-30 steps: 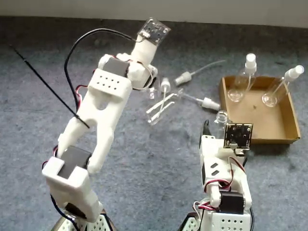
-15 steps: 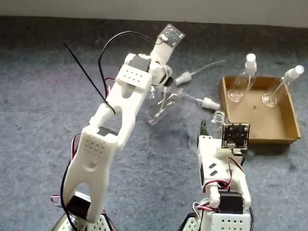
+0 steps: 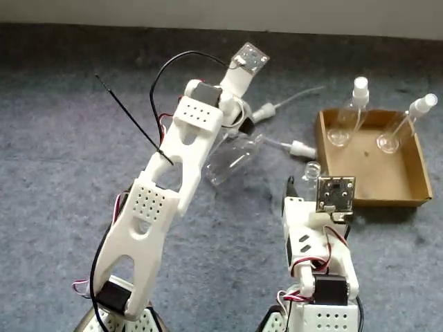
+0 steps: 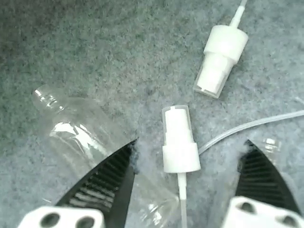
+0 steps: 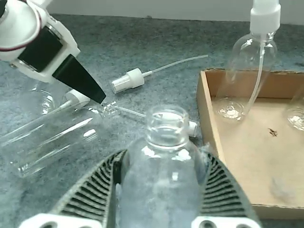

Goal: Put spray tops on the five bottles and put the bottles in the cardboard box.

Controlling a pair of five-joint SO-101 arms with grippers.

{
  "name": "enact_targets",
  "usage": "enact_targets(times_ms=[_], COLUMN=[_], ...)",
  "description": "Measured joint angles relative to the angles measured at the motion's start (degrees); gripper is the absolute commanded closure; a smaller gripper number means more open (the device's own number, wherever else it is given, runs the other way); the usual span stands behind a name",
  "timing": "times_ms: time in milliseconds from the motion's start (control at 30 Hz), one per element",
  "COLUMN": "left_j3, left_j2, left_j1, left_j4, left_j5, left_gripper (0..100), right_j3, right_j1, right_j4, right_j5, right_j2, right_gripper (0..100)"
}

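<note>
In the high view the job looks partway done. Two capped bottles (image 3: 349, 114) stand in the cardboard box (image 3: 374, 200). The left arm (image 3: 183, 142) is stretched out over the middle of the surface (image 3: 62, 152), above a lying bottle (image 3: 232, 155). The right arm (image 3: 311, 242) is folded close to its base, with an open-necked bottle (image 3: 311, 169) upright just beside the box's near corner. In the left wrist view the left end effector (image 4: 185, 178) is released, jaws spread wide and pointing down, with a spray top (image 4: 179, 145) lying on the surface between them. A second spray top (image 4: 221, 59) lies farther off, and the lying bottle is right at one jaw; whether they touch I cannot tell. The step in hand appears to be picking up a top. The next move likely calls for lowering and closing across the top's collar without catching its thin tube or the bottle alongside. In the right wrist view the right end effector (image 5: 161, 194) is clenched on the body of the open-necked bottle. It holds the bottle upright with the neck free, just outside the box wall. The top's tube would then need threading down into that neck.
</note>
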State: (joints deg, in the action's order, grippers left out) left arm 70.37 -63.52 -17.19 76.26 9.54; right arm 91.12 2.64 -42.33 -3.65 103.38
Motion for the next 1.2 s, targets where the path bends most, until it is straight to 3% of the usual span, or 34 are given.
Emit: enact_targets(times_ms=[500,833,1067,1200], left_j3=[1.0,1.0,1.0,1.0], left_j2=[-4.5,-5.9,-5.9,-5.9], left_j1=[0.4,0.4,0.1,-0.1], left_j4=[2.0,-1.7,-2.0,-2.0], left_j5=[0.1,0.1,-0.2,-0.2], left_gripper=[70,71,94,98], right_j3=[0.0,0.0,0.0,0.0], right_j1=[0.0,0.0,0.0,0.0], right_j4=[0.0,0.0,0.0,0.0], right_j5=[0.0,0.0,0.0,0.0], right_j2=[0.0,0.0,0.0,0.0], right_gripper=[89.6,89.6,89.6,89.6])
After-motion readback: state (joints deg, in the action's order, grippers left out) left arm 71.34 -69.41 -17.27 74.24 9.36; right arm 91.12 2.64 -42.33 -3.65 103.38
